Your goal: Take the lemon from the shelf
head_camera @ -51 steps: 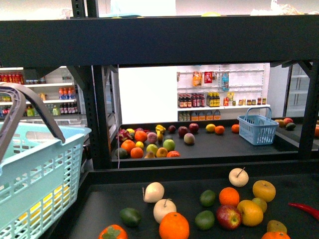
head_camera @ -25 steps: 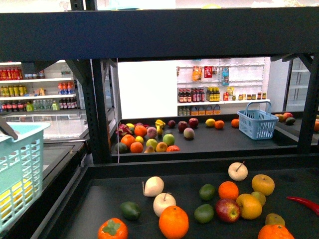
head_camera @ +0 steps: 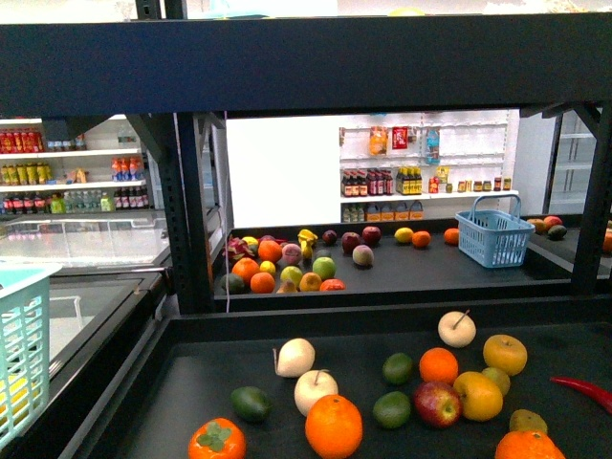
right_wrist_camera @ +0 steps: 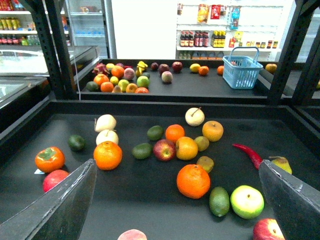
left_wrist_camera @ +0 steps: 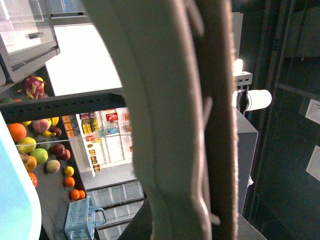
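The shelf (head_camera: 306, 72) is a black rack with tray tiers. Its near tray (head_camera: 191, 382) holds oranges, apples, limes, pears and two rounder yellow-orange fruits (head_camera: 505, 354). A plain yellow oval fruit, seemingly the lemon (head_camera: 404, 234), lies on the farther tray beside an orange; it also shows in the right wrist view (right_wrist_camera: 195, 67). My right gripper (right_wrist_camera: 175, 210) is open and empty above the near tray's front, with an orange (right_wrist_camera: 193, 181) between its fingers (right_wrist_camera: 55, 205). My left gripper is shut on the basket handle (left_wrist_camera: 165, 125), which fills its view and hides the fingers.
The teal basket (head_camera: 19, 359) hangs at the far left, outside the rack. A blue basket (head_camera: 494, 239) stands on the farther tray's right. A red chilli (head_camera: 583, 390) lies at the near tray's right. Black upright posts (head_camera: 191, 220) flank the opening. White shelves of bottles line the back wall.
The teal basket has swung left, and only its edge stays in the front view. Its handle has left that view. The fruit has not moved.
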Robot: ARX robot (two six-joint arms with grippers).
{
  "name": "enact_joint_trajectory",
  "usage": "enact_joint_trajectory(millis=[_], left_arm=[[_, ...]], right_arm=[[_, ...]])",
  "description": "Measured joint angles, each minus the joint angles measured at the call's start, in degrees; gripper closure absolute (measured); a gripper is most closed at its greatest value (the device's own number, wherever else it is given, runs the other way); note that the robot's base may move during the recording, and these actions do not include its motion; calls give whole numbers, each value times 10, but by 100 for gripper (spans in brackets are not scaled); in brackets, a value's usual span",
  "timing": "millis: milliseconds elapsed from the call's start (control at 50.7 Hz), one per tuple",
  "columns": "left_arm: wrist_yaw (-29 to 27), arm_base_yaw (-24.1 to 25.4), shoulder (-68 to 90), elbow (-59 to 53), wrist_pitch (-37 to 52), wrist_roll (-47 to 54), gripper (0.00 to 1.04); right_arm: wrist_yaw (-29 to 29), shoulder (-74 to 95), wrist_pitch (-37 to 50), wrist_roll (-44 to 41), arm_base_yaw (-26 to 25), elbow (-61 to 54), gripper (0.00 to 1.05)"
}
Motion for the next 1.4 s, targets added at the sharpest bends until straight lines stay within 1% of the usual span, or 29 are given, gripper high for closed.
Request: enact_joint_trajectory(millis=[552,591,631,690,749,808,867,907,926,966,986,1025,1064,1104,1143,1202,1281,1399], left_arm=[[18,11,15,-5,3,-3,98],[21,11,15,-5,3,-3,94],[23,11,15,-5,4,-5,87],[23,13,15,-5,5,-6,74],[23,15,15,-5,5,-6,60],[24,16,15,-5,5,-6,52],[25,17,15,-5,5,-6,39],[25,17,15,-5,5,-6,34],[25,17,15,-5,5,-6,29],[25,18,15,-5,5,-6,25],[25,19,15,-5,5,-6,20],[27,20,15,-5,5,-5,16],[30,22,14,-9,5,-1,9],[33,25,14,-12,5,1,5],[46,35,11,-25,5,14,9],[82,71,-13,-77,-11,61,8],[79,101,-42,-101,-56,122,8],[84,93,-94,-119,-130,197,8]], right_arm=[[0,0,0,0,0,0,7],[0,0,0,0,0,0,7],[0,0,0,0,0,0,7],[0,0,0,0,0,0,7],[0,0,0,0,0,0,7],[0,0,0,0,0,0,7],[0,0,0,0,0,0,7],[0,0,0,0,0,0,7],[0,0,0,0,0,0,7],[0,0,0,0,0,0,7],[0,0,0,0,0,0,7],[0,0,0,0,0,0,7],[0,0,0,0,0,0,7],[0,0,0,0,0,0,7],[0,0,0,0,0,0,7],[0,0,0,0,0,0,7],[2,0,0,0,0,0,7],[0,0,0,0,0,0,7]])
